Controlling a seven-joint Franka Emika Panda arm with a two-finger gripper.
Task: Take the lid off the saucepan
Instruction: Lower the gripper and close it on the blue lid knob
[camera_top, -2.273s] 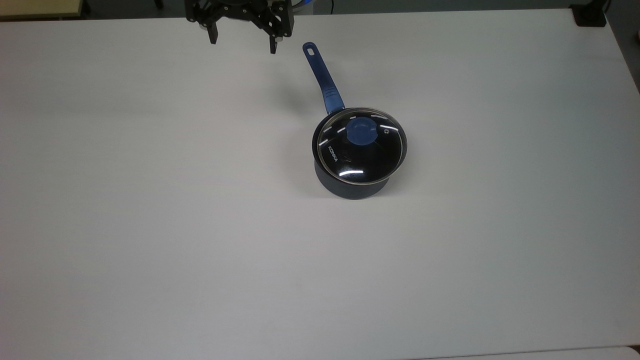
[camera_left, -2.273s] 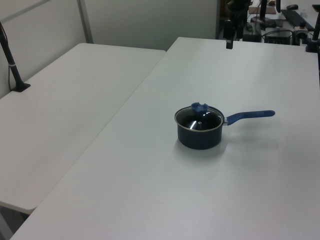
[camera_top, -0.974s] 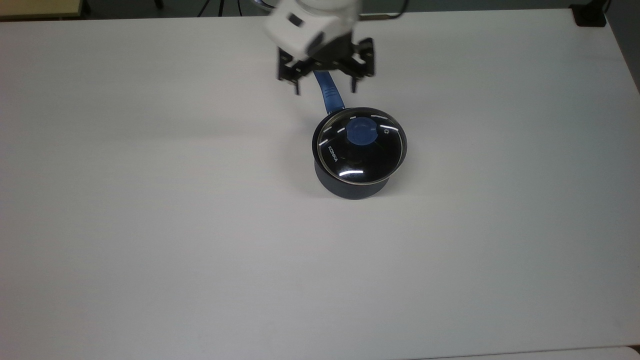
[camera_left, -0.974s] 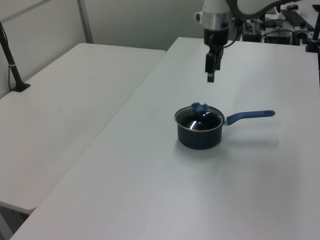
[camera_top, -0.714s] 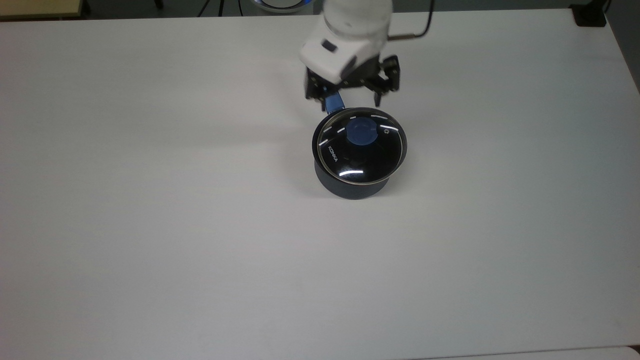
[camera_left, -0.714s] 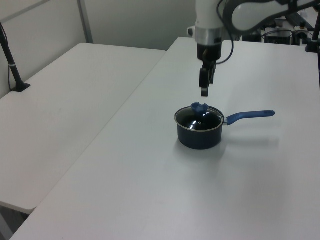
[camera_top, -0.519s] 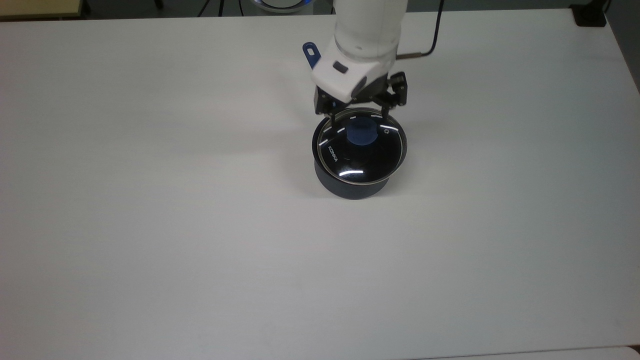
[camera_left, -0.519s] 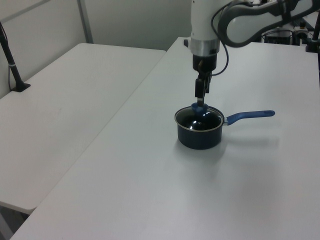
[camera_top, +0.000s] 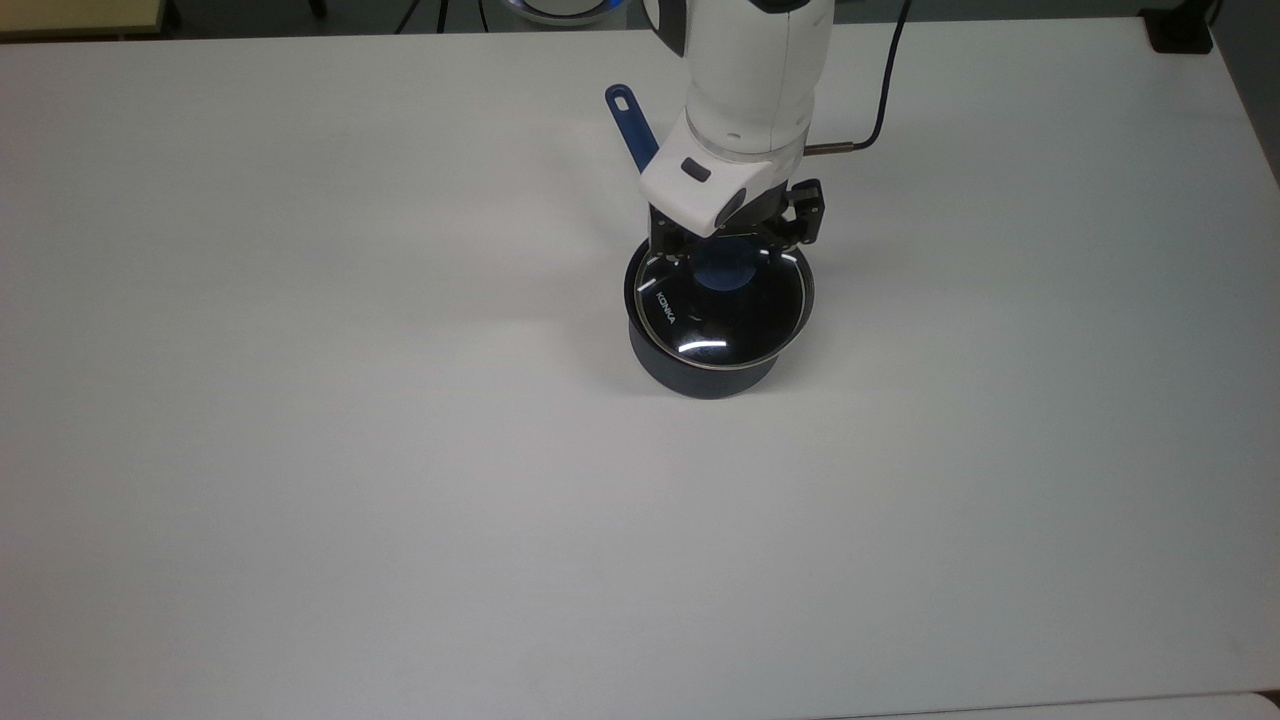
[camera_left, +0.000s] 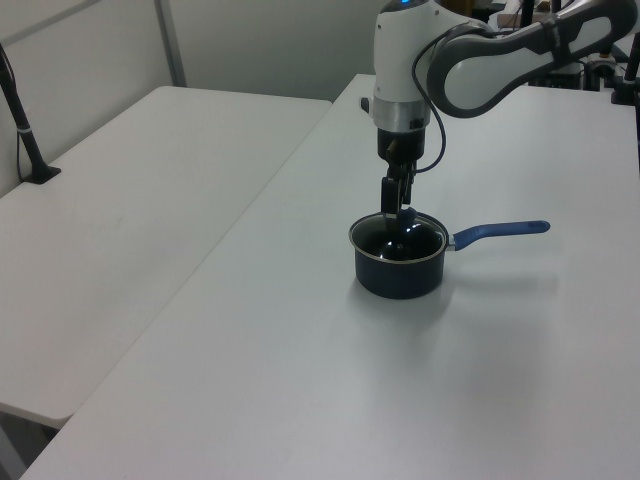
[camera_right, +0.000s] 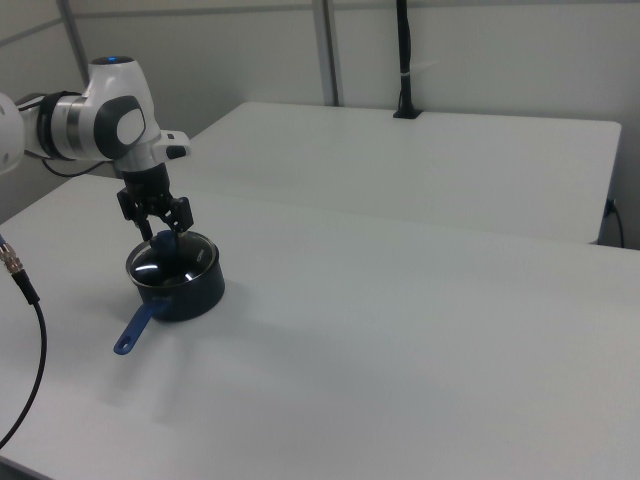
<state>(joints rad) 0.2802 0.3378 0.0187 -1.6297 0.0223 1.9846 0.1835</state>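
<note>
A white bench (camera_top: 300, 450) carries a dark saucepan (camera_top: 705, 375) near the top view's middle, its glass lid (camera_top: 715, 320) still seated. The open claw (camera_top: 733, 252) straddles the blue knob (camera_top: 728, 273); gripping and lifting remain, I judge.

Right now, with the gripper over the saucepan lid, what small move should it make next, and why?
Probably close the fingers on the knob. The gripper is open, its fingers either side of the blue knob, and the lid sits on the saucepan, so it needs a grasp before lifting.
</note>
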